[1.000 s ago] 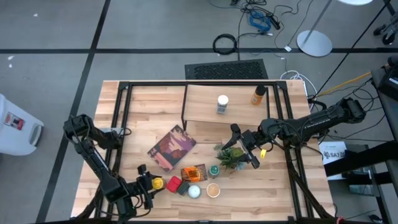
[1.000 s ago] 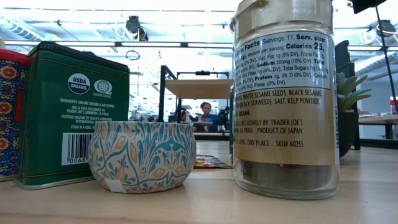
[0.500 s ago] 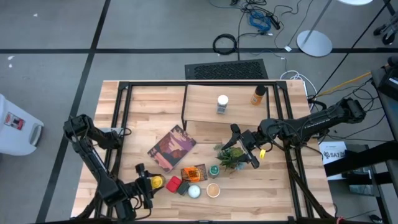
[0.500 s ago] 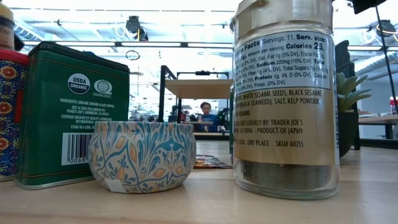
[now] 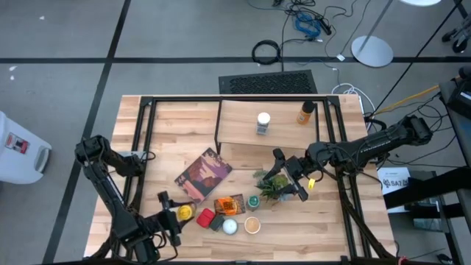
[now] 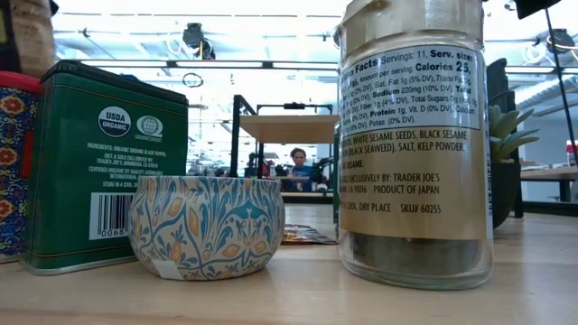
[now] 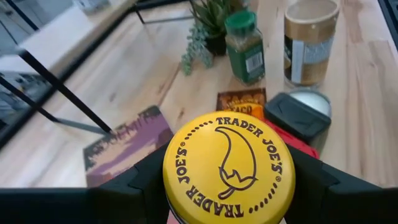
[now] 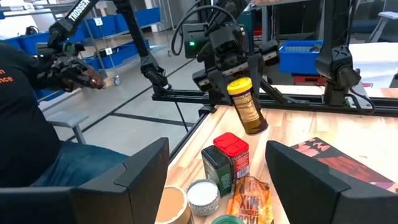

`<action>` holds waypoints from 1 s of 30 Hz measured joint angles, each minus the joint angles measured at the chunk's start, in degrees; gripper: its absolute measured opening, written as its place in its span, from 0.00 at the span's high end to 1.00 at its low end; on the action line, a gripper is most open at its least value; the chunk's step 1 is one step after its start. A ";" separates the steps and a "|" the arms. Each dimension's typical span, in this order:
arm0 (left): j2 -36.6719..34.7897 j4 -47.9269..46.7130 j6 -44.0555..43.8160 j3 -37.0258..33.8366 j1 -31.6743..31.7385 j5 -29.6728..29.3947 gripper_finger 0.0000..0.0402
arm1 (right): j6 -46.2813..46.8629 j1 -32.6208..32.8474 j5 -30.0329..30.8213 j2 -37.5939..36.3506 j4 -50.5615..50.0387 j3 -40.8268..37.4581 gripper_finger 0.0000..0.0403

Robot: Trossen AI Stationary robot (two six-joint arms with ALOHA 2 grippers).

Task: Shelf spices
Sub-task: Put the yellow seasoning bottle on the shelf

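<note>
My left gripper (image 5: 171, 218) is near the table's front left, shut on a yellow-lidded spice jar (image 8: 247, 107) that hangs tilted above the table. Its lid (image 7: 229, 165) fills the left wrist view. Beside it on the table stand a red tin (image 5: 205, 217), a dark green tin (image 5: 218, 223), a round patterned tin (image 6: 206, 226), a tan-topped jar (image 5: 252, 224) and a green-topped jar (image 5: 253, 201). An orange packet (image 5: 229, 205) lies flat there. The shelf (image 5: 243, 131) holds a white-topped jar (image 5: 263, 122) and a brown jar (image 5: 305, 112). My right gripper (image 5: 289, 175) hovers open by the plant. My left gripper pinches the jar's top just under the yellow lid (image 8: 239, 93), one finger (image 7: 134, 186) on each side. The fingers come slanting down from the table's near left. The jar is lifted clear and tilted, with its body (image 8: 251, 118) hanging below the fingers.
A green potted plant (image 5: 272, 184) stands under my right gripper, and a maroon book (image 5: 203, 175) lies left of it. A black metal frame (image 5: 143, 140) runs around the table. A person (image 8: 25, 124) sits beyond the table's front side.
My left gripper has risen with the yellow-lidded jar. The jar has come up clear of the table and now shows above the red tin in the low view.
</note>
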 joint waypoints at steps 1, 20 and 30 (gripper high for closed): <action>0.00 -0.67 0.24 0.46 0.12 -0.61 0.44 | -0.01 0.00 0.02 0.00 0.01 0.00 0.36; -4.96 -2.11 19.64 7.56 8.92 -12.42 0.44 | -2.69 -0.02 0.27 0.00 -0.03 0.00 0.36; -11.59 17.12 48.32 7.65 17.39 -9.33 0.44 | -8.68 0.00 4.74 0.00 3.02 0.00 0.36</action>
